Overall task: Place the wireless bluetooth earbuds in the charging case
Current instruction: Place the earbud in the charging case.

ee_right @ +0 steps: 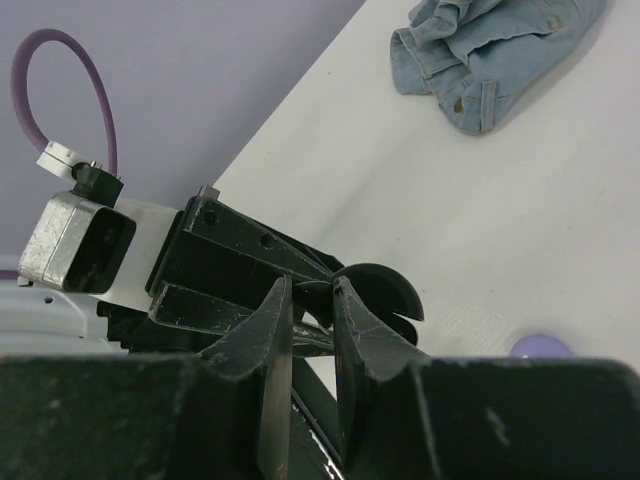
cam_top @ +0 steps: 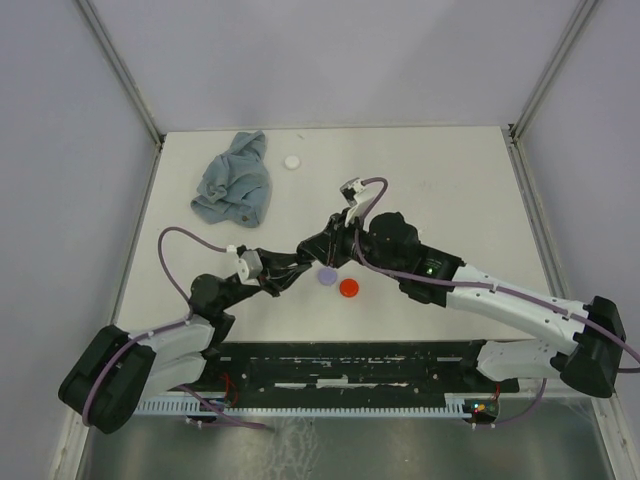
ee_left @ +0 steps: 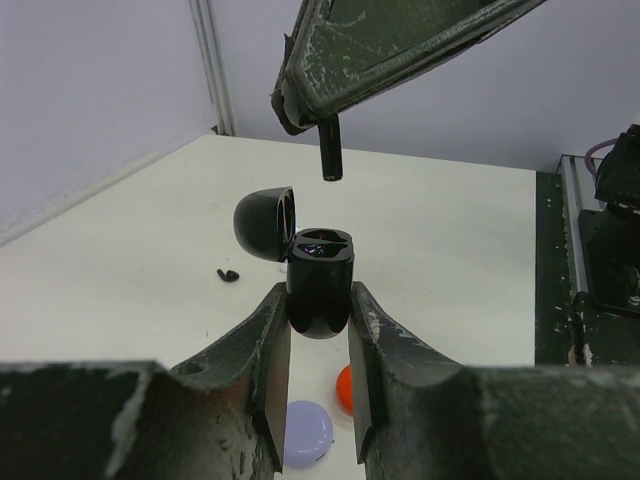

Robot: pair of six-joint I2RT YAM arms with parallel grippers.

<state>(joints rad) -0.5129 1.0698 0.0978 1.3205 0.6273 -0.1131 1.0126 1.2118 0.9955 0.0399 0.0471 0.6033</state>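
- The table [cam_top: 450,190] carries a crumpled blue cloth [cam_top: 235,180], far out beyond both hands and off to the left gripper's outer side. It plays no part in the coming move.
- The left gripper [ee_left: 320,310] is clamped on the lower body of the charging case [ee_left: 320,262], one finger on each flank, and holds it upright and clear of the table.
- The right gripper [ee_right: 312,295] reaches in above the left one with its fingers drawn close together. They appear pinched on a thin black piece, which I take to be the held earbud [ee_left: 330,150].
- The case's lid [ee_left: 262,222] is hinged back to the left hand's left, so the two sockets face straight up toward the right hand.
- A lavender disc [ee_left: 305,432] and a red disc [ee_left: 342,388] lie on the table beneath the left gripper, apart from the case.
- The held earbud hangs below the right fingertips with its stem vertical and its end pointing down. It sits almost directly over the sockets, with a clear gap between.
  - The insertion therefore looks like a straight descent by the right arm, with perhaps a slight sideways trim to find one socket.
- A loose earbud [ee_left: 229,274], black, lies on the table past the lid, to the left hand's left and under the right arm.
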